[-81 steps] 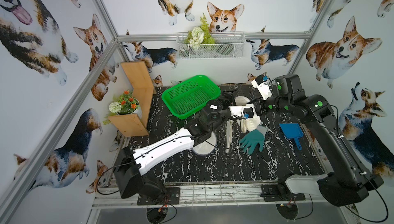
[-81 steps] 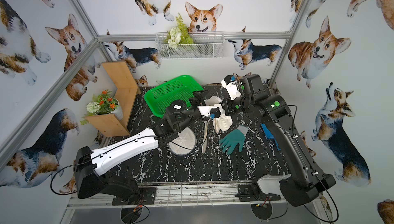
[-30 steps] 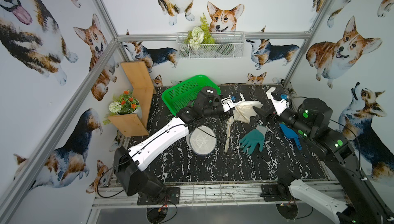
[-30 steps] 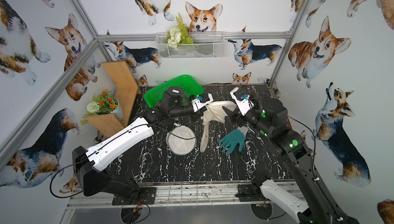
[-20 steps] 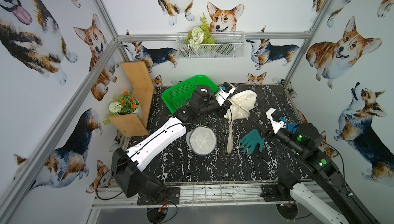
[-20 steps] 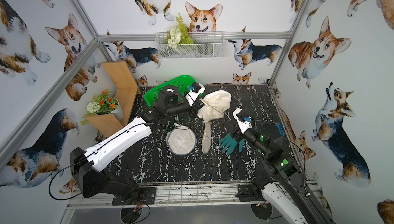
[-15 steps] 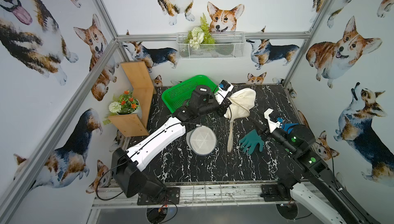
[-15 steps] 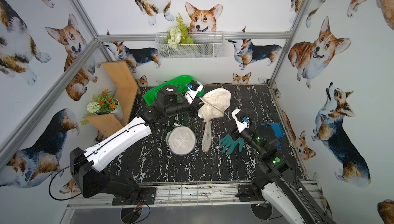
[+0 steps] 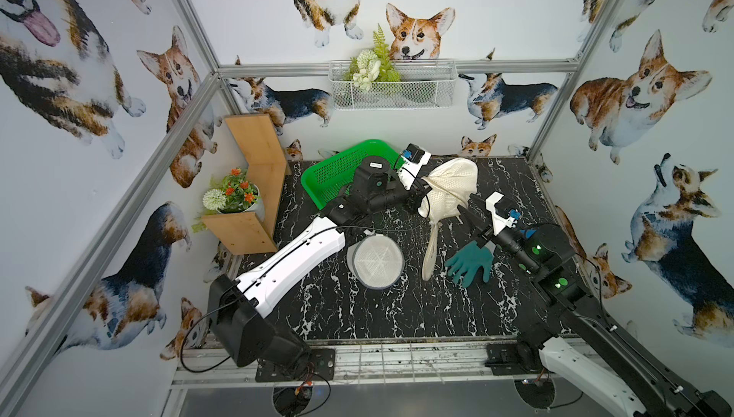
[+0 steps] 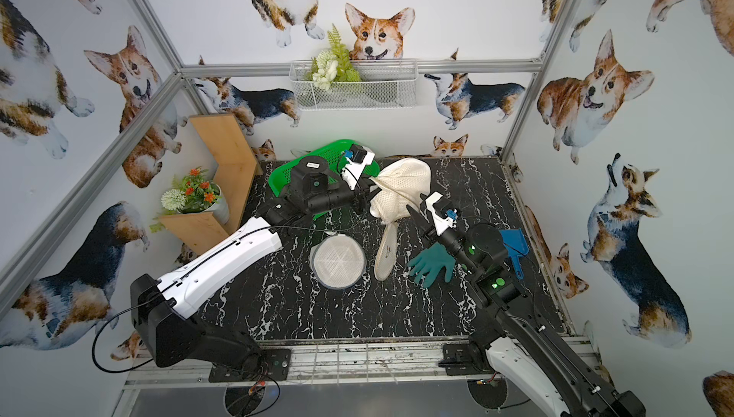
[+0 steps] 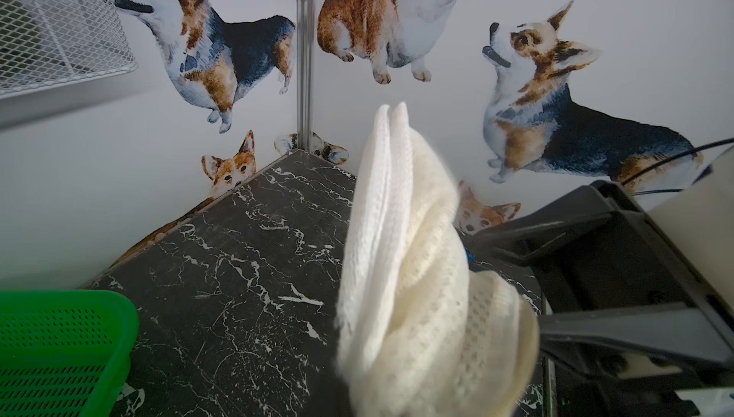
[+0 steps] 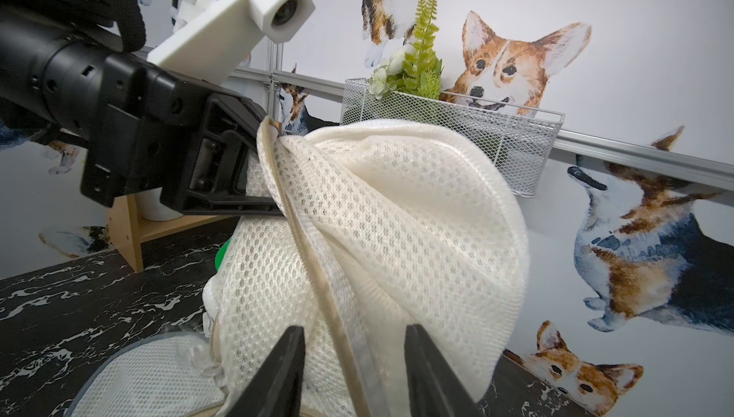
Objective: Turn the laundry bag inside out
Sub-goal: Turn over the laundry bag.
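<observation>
The laundry bag [image 9: 452,182] is cream-white open mesh with a tan seam band. It is puffed into a rounded pouch and lifted off the table [image 9: 357,315], toward 1 o'clock from its middle in both top views. Its 9 o'clock edge is bunched tight in the left gripper [image 9: 424,190]. A narrow flat tail hangs toward 6 o'clock, its tip above the table.

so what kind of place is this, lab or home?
Probably a staged robot test cell, not a home: aluminium frame with corgi-print walls, left arm and right arm fixed to a front rail, household props (laundry bag, green basket) at a marble-look table.
</observation>
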`<state>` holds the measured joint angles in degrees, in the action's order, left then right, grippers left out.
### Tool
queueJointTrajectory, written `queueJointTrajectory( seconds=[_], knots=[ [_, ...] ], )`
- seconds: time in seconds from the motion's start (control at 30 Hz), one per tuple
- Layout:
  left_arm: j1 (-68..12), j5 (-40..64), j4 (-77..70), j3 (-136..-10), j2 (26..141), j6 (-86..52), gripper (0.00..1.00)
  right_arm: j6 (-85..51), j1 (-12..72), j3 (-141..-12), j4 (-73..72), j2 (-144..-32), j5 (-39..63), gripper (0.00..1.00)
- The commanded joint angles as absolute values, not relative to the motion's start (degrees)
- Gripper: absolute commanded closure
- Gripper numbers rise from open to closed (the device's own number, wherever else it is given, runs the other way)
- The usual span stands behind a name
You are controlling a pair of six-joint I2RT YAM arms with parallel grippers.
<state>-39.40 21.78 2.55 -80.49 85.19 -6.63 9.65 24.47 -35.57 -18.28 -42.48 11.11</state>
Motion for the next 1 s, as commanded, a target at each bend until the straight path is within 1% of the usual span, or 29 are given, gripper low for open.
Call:
queueJointTrajectory(
  seconds=[0.0, 0.03, 0.13, 0.27, 0.5, 0.7, 0.97],
  knots=[
    [-39.3, 23.9, 0.0, -81.2, 85.4, -7.8, 1.00, 11.2, 24.6, -36.1, -23.2, -43.9, 11.1, 0.58],
    [-39.3, 24.0, 0.3, -81.2, 85.4, -7.8, 1.00, 11.2, 24.5, -36.3, -23.8, -44.4, 10.5, 0.61],
    [-39.2, 23.6, 1.2, -81.0, 85.0, -7.3, 1.00, 11.3, 24.6, -36.4, -24.5, -44.9, 8.2, 0.76],
    [-39.2, 22.0, 3.4, -81.3, 84.5, -4.9, 1.00, 10.9, 24.5, -37.0, -23.2, -44.1, 6.4, 1.00],
    [-40.0, 16.8, 15.4, -84.7, 84.4, 8.9, 1.00, 8.4, 24.5, -44.7, -11.8, -44.0, 0.0, 1.00],
    [-41.4, 16.6, 24.6, -87.6, 84.5, 21.5, 1.00, 9.6, 24.5, -54.0, -2.2, -48.1, -2.8, 1.00],
    [-43.1, 17.5, 32.5, -89.6, 84.2, 33.5, 1.00, 11.7, 24.5, -63.1, 4.0, -54.7, -2.8, 1.00]
  ],
)
